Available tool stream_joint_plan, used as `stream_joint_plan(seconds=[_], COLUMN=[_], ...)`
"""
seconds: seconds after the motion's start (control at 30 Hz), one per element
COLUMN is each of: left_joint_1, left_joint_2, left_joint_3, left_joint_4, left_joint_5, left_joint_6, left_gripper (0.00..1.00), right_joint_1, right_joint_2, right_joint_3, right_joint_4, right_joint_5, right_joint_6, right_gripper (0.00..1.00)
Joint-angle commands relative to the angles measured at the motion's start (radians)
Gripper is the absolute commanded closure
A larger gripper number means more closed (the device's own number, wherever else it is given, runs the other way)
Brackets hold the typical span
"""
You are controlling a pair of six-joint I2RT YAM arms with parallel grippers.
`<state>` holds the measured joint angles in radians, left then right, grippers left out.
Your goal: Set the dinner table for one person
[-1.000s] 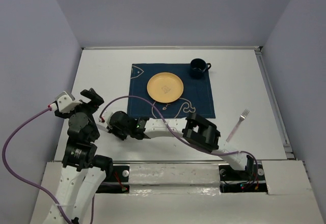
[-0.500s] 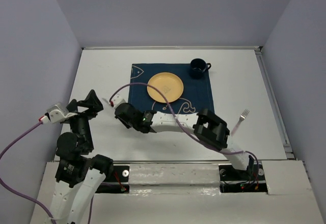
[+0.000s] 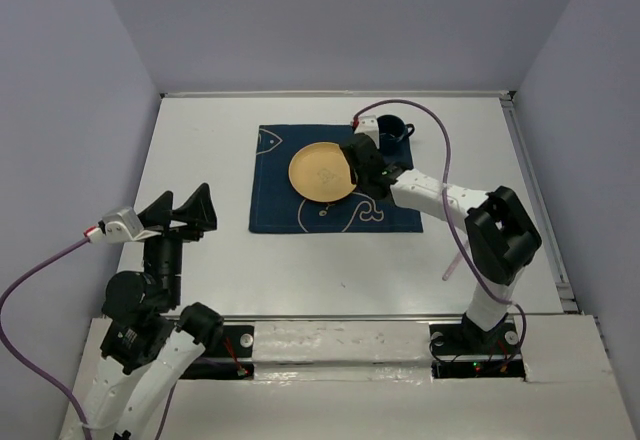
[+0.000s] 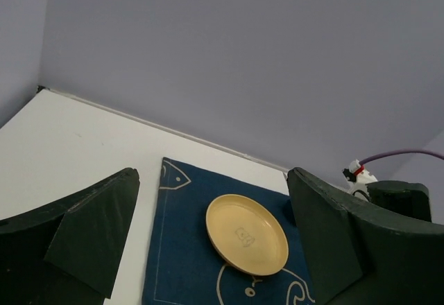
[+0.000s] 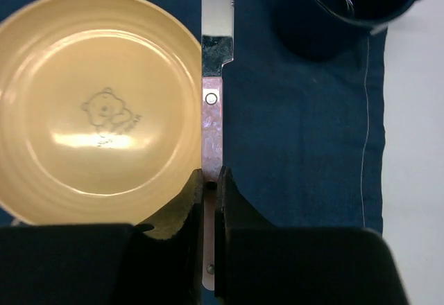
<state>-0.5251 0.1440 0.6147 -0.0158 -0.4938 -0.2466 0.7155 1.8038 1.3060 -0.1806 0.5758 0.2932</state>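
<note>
A dark blue mat (image 3: 275,185) with white whale outlines lies on the white dinner table (image 3: 200,140). A yellow plate (image 3: 318,172) with a bear print sits on the mat. A dark blue mug (image 3: 392,132) stands at the mat's far right corner. My right gripper (image 5: 210,184) is shut on a knife (image 5: 212,104) with a pink handle, held just right of the plate (image 5: 97,104) and left of the mug (image 5: 354,7). A fork with a pink handle (image 3: 452,265) lies on the table at the right, partly behind the right arm. My left gripper (image 3: 185,210) is open and empty at the left.
The left wrist view shows the plate (image 4: 246,234) and mat (image 4: 180,249) between my open fingers. A raised rail (image 3: 535,200) runs along the table's right edge. Grey walls stand behind and at both sides.
My right arm has swung from the near left of the table to the right side of the plate, carrying the knife. The left arm has risen a little and turned.
</note>
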Motion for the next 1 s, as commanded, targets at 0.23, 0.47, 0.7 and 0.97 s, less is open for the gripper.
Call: stream_joint_plan(seconds=[0.23, 0.47, 0.7, 0.97], left_joint_1=[-0.053, -0.055, -0.052, -0.030], left_joint_2=[-0.012, 0.019, 0.064, 0.097], left_joint_3=[0.002, 0.005, 0.010, 0.014], left_joint_4=[0.037, 0.036, 0.036, 0.031], left_joint_5=[-0.015, -0.014, -0.011, 0.006], left_joint_6=[0.027, 0.027, 0.027, 0.024], left_gripper=[0.01, 0.01, 0.01, 0.01], right_joint_1=[-0.067, -0.111, -0.120, -0.120], right_joint_2=[-0.018, 0.029, 0.066, 0.118], right_joint_3=[-0.094, -0.108, -0.094, -0.090], right_joint_4=[0.013, 0.026, 0.053, 0.056], right_joint_5=[-0.028, -0.054, -0.074, -0.073], right_joint_6=[0.116, 0.126, 0.110, 0.133], right_gripper=[1.00, 1.00, 1.00, 0.93])
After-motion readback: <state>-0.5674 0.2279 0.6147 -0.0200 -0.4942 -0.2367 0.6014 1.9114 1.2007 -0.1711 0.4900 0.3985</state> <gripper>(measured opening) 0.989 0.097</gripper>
